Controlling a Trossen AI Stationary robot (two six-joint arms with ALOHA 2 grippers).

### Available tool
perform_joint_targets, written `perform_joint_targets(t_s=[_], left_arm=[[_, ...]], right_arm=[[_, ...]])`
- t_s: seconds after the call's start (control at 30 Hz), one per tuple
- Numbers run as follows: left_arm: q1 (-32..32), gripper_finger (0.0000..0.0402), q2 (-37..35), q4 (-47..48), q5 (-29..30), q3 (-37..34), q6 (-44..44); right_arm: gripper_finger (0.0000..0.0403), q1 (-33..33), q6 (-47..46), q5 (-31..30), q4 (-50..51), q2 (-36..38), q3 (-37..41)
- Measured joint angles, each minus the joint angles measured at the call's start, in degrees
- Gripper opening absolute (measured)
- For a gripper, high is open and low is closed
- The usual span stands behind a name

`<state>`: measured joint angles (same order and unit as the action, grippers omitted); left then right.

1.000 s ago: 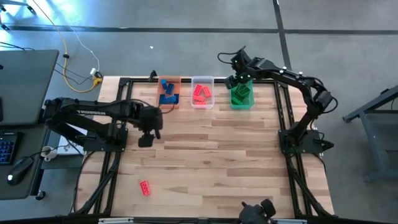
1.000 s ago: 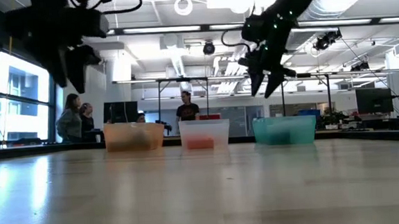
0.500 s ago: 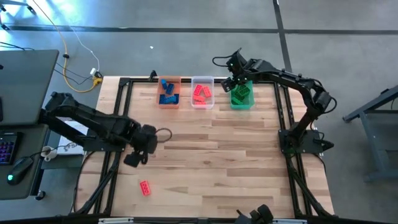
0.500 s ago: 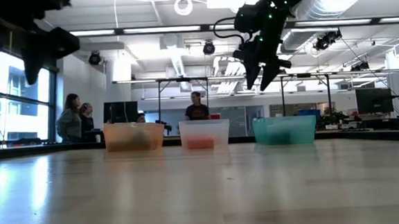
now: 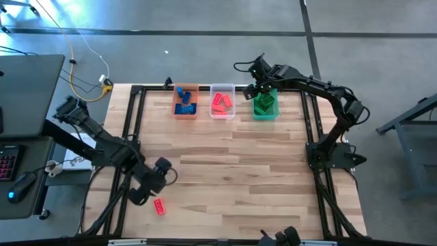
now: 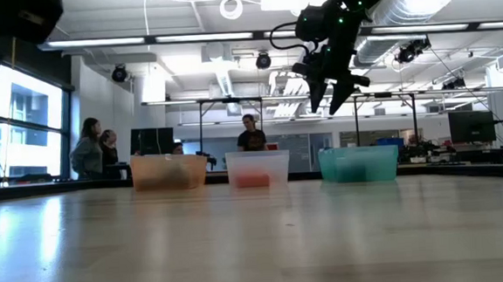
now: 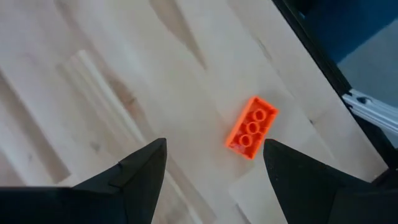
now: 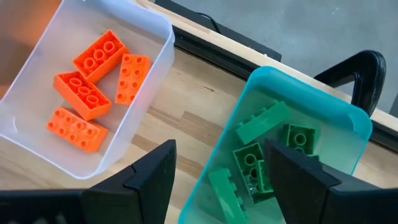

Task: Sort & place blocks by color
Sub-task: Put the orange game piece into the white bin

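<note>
One red block [image 5: 159,206] lies flat on the wood near the table's near left corner, studs down; in the left wrist view the block [image 7: 252,126] is just ahead of my fingers. My left gripper [image 5: 140,197] hovers beside it, open and empty [image 7: 214,168]. Blue blocks lie in the orange bin [image 5: 185,101], red blocks [image 8: 87,87] in the clear bin [image 5: 222,101], green blocks [image 8: 267,162] in the green bin [image 5: 265,104]. My right gripper [image 5: 254,89] hangs open and empty above the left edge of the green bin.
The three bins stand in a row along the table's far edge. A black frame [image 5: 130,137] runs around the tabletop. In the low view my right gripper [image 6: 323,97] hangs well above the bins, and people stand in the room behind the table.
My left gripper has swung from the table's left middle toward the near edge, turning as it went, and now hovers by the red block. My right gripper has shifted slightly toward the table's left, above the left edge of the green bin. Both stay open.
</note>
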<state>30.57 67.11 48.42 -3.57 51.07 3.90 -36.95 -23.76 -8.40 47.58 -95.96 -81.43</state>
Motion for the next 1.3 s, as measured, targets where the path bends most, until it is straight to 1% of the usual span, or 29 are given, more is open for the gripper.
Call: perform_joint_targets(t_s=[0.13,0.33,0.53,0.97,1.13,1.3], left_arm=[[3.75,0.0255,2.68,-1.75,1.7,0.0,0.32],[8.34,0.0255,9.37,-4.89,1.68,0.0,0.44],[11.14,0.0255,13.8,-8.2,1.69,0.0,0.44],[12.04,0.0255,22.88,-9.44,2.16,0.0,0.01],[12.17,0.0255,25.65,-9.48,-0.23,0.0,0.07],[12.37,0.0255,27.89,-9.49,0.16,0.0,0.48]], right_arm=[[0.0229,-0.02,-1.17,0.03,0.02,0.0,0.0],[0.0229,-0.02,-1.99,0.91,0.0,0.0,0.0],[0.0229,-0.02,-3.27,1.91,-0.18,0.0,0.02],[0.0229,1.61,-3.0,2.84,-0.18,0.02,0.02],[0.0229,2.3,-2.81,2.86,-0.18,0.02,0.04],[0.0229,2.26,-2.79,2.84,-0.18,0.02,0.04]])
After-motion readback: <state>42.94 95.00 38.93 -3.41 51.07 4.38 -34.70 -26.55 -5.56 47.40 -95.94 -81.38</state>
